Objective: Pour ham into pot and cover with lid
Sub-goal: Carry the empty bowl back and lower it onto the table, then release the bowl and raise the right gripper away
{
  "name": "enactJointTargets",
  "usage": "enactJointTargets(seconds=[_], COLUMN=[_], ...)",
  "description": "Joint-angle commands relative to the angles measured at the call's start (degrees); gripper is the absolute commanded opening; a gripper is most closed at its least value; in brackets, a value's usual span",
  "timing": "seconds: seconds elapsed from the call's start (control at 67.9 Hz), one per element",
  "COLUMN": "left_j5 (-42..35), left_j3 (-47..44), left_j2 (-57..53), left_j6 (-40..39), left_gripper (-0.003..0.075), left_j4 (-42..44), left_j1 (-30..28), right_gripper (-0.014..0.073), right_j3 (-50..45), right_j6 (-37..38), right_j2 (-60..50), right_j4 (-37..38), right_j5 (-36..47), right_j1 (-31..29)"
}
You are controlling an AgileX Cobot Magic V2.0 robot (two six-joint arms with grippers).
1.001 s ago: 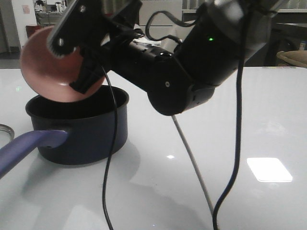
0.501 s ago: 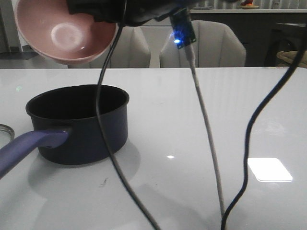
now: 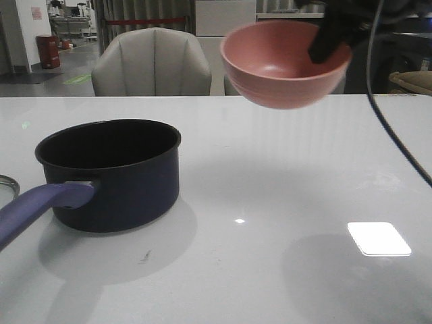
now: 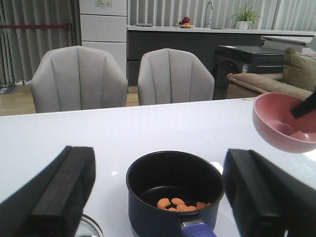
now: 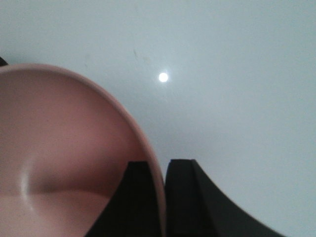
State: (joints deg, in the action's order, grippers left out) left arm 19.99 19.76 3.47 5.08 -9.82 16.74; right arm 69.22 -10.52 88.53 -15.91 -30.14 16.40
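The dark navy pot point(image 3: 111, 175) stands at the table's left, its purple-blue handle point(image 3: 37, 206) pointing toward the front left. In the left wrist view several orange-pink ham pieces point(image 4: 180, 204) lie inside the pot point(image 4: 173, 190). My right gripper point(image 5: 160, 170) is shut on the rim of the empty pink bowl point(image 3: 283, 64), held upright in the air right of the pot; one finger point(image 3: 327, 37) is inside the bowl. The bowl also shows in the left wrist view point(image 4: 281, 123). My left gripper point(image 4: 158, 197) is open and empty, short of the pot. Only the lid's steel rim point(image 3: 7, 185) shows at the far left.
Two grey chairs point(image 4: 79, 76) stand behind the table's far edge. A bright light patch point(image 3: 378, 237) lies on the white tabletop at the front right. A black cable point(image 3: 398, 142) hangs at the right.
My right arm has swung the pink bowl from above the pot's left side to the right and turned it upright. The arm and cables have left the middle of the view.
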Motion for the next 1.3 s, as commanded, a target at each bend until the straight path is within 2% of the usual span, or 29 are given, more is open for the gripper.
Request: enactJointTargets(seconds=[0.0,0.221,0.619,0.722,0.943,1.105,1.281], left_j5=[-4.6,-4.6,-4.6,-4.6,-4.6,-4.6,-4.6], left_j3=[1.5,1.5,1.5,1.5,1.5,1.5,1.5], left_j2=[0.6,0.6,0.6,0.6,0.6,0.6,0.6], left_j6=[0.1,0.1,0.1,0.1,0.1,0.1,0.1], left_gripper=[0.0564,0.0565,0.0564,0.0564,0.0564,0.0564,0.0565], left_j4=[-0.4,-0.4,-0.4,-0.4,-0.4,-0.4,-0.4], left_j1=[0.4,0.4,0.4,0.4,0.4,0.4,0.4], right_gripper=[0.0138,0.0138,0.0161,0.0218,0.0452,0.0475,0.0475], right_j3=[1.8,1.8,1.8,1.8,3.9,4.3,3.0], right_j6=[-0.2,-0.2,-0.2,-0.2,-0.3,-0.3,-1.5], right_j2=[-0.6,6.1,15.0,15.9,15.3,9.5,-0.6], right_j4=[-0.5,-3.5,-5.5,-5.5,-1.5,2.5,3.1], right_j5=[-2.6,-5.2,-1.5,-0.5,-1.5,-1.8,1.1], right_j1=[-2.5,-3.5,-3.6,-3.6,-3.6,-3.6,-3.4])
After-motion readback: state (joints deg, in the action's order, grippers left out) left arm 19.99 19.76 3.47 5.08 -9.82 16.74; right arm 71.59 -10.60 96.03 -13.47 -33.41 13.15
